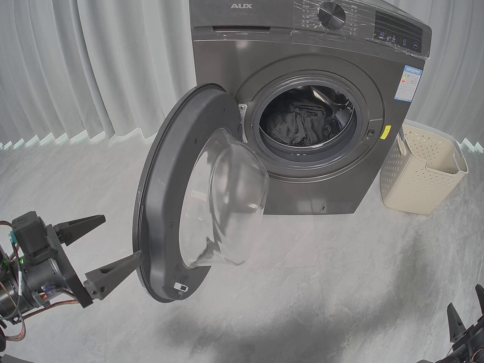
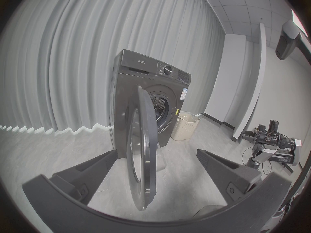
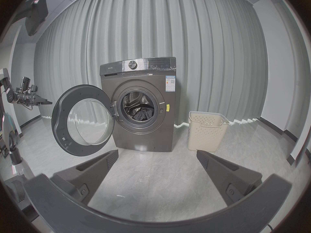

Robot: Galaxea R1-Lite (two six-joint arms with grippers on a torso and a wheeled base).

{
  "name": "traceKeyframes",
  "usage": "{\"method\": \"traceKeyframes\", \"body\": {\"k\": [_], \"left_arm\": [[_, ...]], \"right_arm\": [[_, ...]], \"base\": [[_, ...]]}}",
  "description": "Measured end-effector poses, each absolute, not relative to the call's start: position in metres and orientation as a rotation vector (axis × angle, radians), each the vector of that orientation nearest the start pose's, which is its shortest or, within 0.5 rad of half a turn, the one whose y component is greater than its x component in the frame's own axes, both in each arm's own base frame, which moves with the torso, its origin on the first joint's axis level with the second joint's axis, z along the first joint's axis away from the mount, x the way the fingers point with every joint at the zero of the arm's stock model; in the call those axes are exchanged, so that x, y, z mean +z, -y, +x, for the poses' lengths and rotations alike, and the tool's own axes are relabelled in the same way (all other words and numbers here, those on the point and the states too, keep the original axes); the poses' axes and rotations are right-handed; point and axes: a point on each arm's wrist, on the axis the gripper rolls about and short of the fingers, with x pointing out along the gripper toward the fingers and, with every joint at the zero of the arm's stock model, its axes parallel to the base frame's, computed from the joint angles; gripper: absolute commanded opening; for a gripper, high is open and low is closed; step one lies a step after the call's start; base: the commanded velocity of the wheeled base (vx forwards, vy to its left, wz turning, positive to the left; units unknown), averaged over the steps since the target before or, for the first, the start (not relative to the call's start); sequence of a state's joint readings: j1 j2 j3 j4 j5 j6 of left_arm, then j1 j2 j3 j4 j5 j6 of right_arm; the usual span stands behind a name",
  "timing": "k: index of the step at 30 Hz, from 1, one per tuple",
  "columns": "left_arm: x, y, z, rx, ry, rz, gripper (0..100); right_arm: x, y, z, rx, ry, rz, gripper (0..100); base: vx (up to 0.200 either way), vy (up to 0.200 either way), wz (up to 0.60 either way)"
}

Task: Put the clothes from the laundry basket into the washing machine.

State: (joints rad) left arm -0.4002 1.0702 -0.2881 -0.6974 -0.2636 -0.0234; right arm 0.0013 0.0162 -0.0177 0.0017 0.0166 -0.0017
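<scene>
1. The washer (image 1: 312,41) stands on the floor (image 1: 312,288) in front of a pleated curtain (image 1: 75,51), with its round opening facing the robot.
2. Its door (image 1: 166,187) is swung wide open to the robot's left. The clear bowl-shaped window on the door's inner face points towards the right.
3. The clothes (image 1: 297,122), a dark crumpled heap, lie inside the drum at the bottom of the opening.
4. The basket (image 1: 421,177), pale and perforated, sits upright on the floor just beside the washer's right side.
5. The left gripper (image 1: 121,238) hangs low on the left, close to the door's outer rim. Its fingers (image 1: 113,273) are spread apart and hold nothing. In the left wrist view the door's edge stands in the gap between them. In the head view the lower fingertip sits right at the rim, but I cannot tell whether it touches.
6. The right gripper (image 1: 464,298) is low on the right, well apart from the basket and the washer. Its fingers (image 3: 94,172) are also spread wide with nothing between them, and they point towards the washer and basket.
</scene>
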Motion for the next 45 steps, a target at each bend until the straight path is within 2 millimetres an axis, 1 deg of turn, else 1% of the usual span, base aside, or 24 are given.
{"method": "traceKeyframes", "body": {"k": [4, 7, 13, 20, 27, 32, 39, 45], "left_arm": [[0.182, 0.047, 0.115, -0.6, -0.1, -0.018, 100], [0.181, 0.041, 0.117, -0.545, -0.106, -0.015, 100], [0.183, 0.03, 0.132, -0.394, -0.127, -0.015, 100], [0.178, 0.03, 0.148, -0.367, -0.181, -0.011, 100], [0.176, 0.038, 0.169, -0.392, -0.22, -0.002, 100], [0.174, 0.049, 0.179, -0.438, -0.238, 0.003, 100], [0.177, 0.078, 0.187, -0.528, -0.234, 0.015, 100], [0.181, 0.103, 0.199, -0.586, -0.205, 0.01, 100]], "right_arm": [[0.081, 0.0, -0.023, 0.018, 0.0, -0.002, 100], [0.081, 0.0, -0.023, 0.018, 0.0, -0.002, 100], [0.081, 0.0, -0.023, 0.017, 0.0, -0.003, 100], [0.081, 0.0, -0.023, 0.018, 0.0, -0.003, 100], [0.081, 0.0, -0.023, 0.018, 0.0, -0.002, 100], [0.081, 0.0, -0.023, 0.018, 0.0, -0.001, 100], [0.081, 0.0, -0.023, 0.018, 0.0, -0.001, 100], [0.081, 0.0, -0.023, 0.018, 0.0, -0.001, 100]], "base": [[0.0, 0.0, 0.0], [0.0, 0.0, 0.0], [0.0, 0.0, 0.0], [0.0, 0.0, 0.0], [0.0, 0.0, 0.0], [0.0, 0.0, 0.0], [0.0, 0.0, 0.0], [0.0, 0.0, 0.0]]}}
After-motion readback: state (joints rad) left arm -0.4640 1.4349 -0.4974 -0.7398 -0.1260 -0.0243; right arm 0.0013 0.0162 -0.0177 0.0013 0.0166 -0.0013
